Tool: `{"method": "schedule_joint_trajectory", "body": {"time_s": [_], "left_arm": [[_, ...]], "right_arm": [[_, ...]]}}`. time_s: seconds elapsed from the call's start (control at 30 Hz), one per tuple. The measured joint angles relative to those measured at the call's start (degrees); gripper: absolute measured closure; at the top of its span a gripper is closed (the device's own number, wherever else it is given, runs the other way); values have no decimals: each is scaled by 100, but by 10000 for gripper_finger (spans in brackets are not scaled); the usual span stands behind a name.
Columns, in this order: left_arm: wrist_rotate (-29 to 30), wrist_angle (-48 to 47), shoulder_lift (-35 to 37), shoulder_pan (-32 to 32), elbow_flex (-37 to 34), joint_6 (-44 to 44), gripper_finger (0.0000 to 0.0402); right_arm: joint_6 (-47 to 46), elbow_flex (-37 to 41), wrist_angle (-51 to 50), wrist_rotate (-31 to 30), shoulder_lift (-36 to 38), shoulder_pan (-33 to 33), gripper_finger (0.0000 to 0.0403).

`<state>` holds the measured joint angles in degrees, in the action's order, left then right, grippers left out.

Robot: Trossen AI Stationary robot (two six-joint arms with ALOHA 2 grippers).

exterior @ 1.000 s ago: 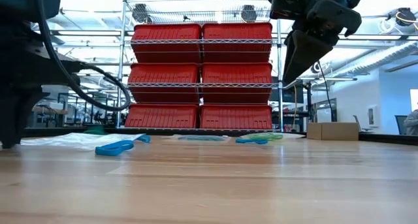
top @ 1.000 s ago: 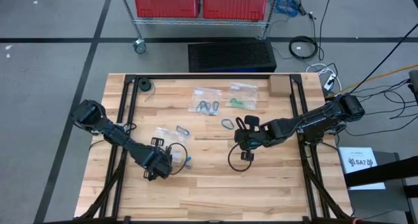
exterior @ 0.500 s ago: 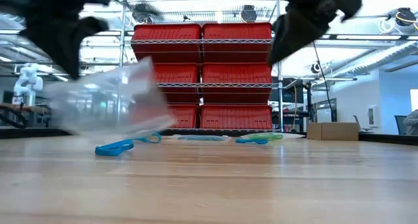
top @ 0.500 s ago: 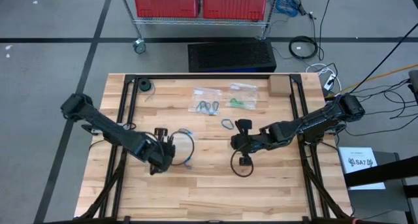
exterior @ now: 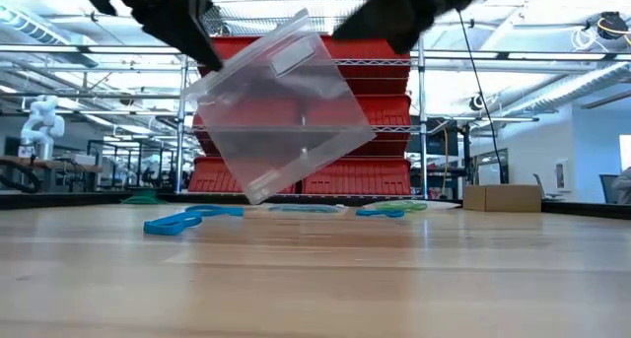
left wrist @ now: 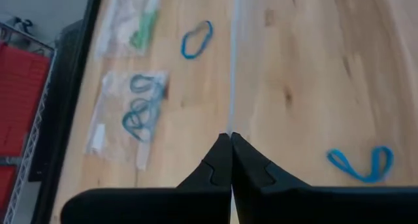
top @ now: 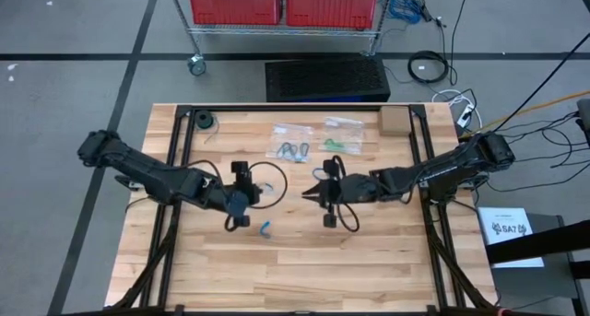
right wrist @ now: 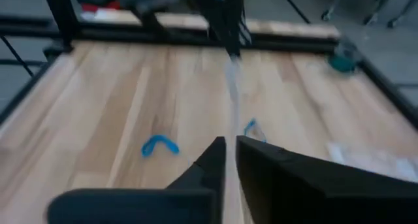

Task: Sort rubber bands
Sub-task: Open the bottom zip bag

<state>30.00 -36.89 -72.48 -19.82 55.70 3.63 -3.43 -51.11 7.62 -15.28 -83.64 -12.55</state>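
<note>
A clear plastic bag (exterior: 281,106) hangs tilted above the table between both grippers; it is faint from above (top: 281,194). My left gripper (top: 253,196) is shut on it. My right gripper (top: 309,194) faces it from the table's right, and its fingers (right wrist: 219,149) point at the bag with a narrow gap between them. Loose blue rubber bands lie flat on the wood: one near the left gripper (top: 265,228), also seen from the left wrist (left wrist: 362,162), and one farther off (left wrist: 196,40). My left gripper pinches the clear bag's upper edge (left wrist: 230,129) between its two shut fingers, near one corner (exterior: 212,67). The bag is lifted clear of the table and hangs tilted below the fingers.
Two more clear bags lie toward the far edge, one with teal and dark bands (top: 293,150) and one with green bands (top: 343,136). A cardboard box (top: 395,121) and a black spool (top: 201,121) sit in the far corners. Black frame rails (top: 175,169) run along both sides.
My left gripper has risen and moved toward the far edge and the table's middle, lifting the clear bag from flat on the wood until it hangs clear. My right gripper has moved toward the table's left, up to the bag.
</note>
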Motion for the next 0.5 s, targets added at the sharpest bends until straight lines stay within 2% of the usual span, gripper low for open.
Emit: {"method": "schedule_joint_trajectory", "body": {"time_s": [0.1, 0.37, 0.5], "left_arm": [[-2, 127, 4, 179, 0, -107, 401], [-101, 275, 4, 377, 0, -285, 401], [-105, 424, 4, 377, 0, -412, 401]], "right_arm": [[138, -236, 0, 14, 1, 34, 351], [267, -573, -7, -91, -1, 102, 228], [247, -573, 34, -116, -4, 281, 199]]}}
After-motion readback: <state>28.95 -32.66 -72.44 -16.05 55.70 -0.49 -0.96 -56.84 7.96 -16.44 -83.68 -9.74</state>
